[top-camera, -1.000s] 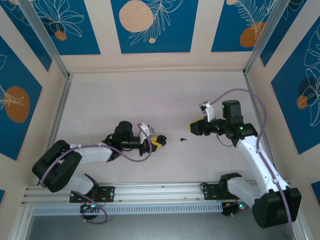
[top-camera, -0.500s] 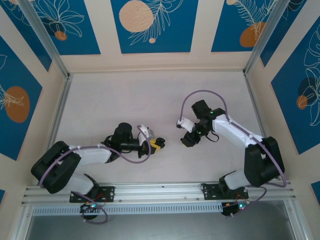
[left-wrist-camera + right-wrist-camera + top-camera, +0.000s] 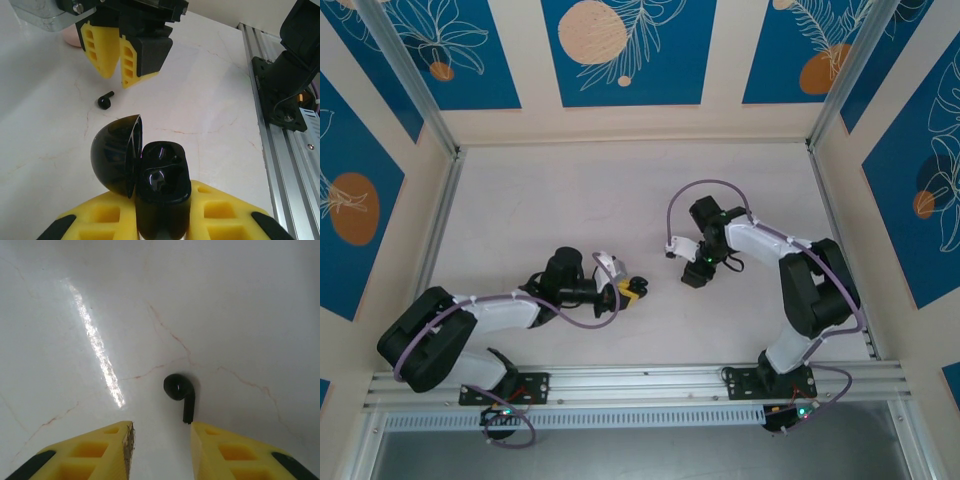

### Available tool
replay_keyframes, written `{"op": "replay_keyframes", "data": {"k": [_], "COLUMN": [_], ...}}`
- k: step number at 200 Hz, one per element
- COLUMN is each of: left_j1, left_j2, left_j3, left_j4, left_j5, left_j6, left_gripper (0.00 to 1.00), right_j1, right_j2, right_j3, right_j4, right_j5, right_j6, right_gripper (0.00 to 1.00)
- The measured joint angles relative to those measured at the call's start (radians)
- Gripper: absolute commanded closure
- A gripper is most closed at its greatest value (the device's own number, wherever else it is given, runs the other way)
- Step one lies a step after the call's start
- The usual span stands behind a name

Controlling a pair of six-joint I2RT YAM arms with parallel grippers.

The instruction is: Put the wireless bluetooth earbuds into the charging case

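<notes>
Top view: left gripper [image 3: 630, 290] and right gripper [image 3: 692, 277] face each other near mid-table [image 3: 570, 200]; left wrist view: left gripper clamped on the open black charging case [image 3: 162, 185], one black earbud [image 3: 105, 99] lying loose on the table just beside the right gripper's fingertips; right wrist view: right gripper parted and empty, black earbud just ahead of the gap.

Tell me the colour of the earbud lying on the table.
The earbud is black, clearest in the right wrist view.

The right arm's yellow-fingered gripper [image 3: 693, 276] folds in toward the middle of the pale table [image 3: 570, 200] and lowers over the tiny black stemmed earbud [image 3: 179, 391], jaws narrowing.
</notes>
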Motion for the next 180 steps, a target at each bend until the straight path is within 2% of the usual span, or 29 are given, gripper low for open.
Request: {"op": "replay_keyframes", "data": {"k": [102, 180], "left_j1": [0.0, 0.0], "left_j2": [-0.006, -0.027], "left_j3": [0.0, 0.0], "left_j4": [-0.022, -0.054], "left_j5": [-0.009, -0.019], "left_j6": [0.003, 0.018], "left_gripper": [0.79, 0.79], "right_j1": [0.021, 0.027], "right_j2": [0.098, 0.163], "right_j3": [0.058, 0.08], "right_j4": [-0.008, -0.011], "right_j5": [-0.002, 0.007], "right_j6": [-0.018, -0.018], "right_gripper": [0.65, 0.71]}}
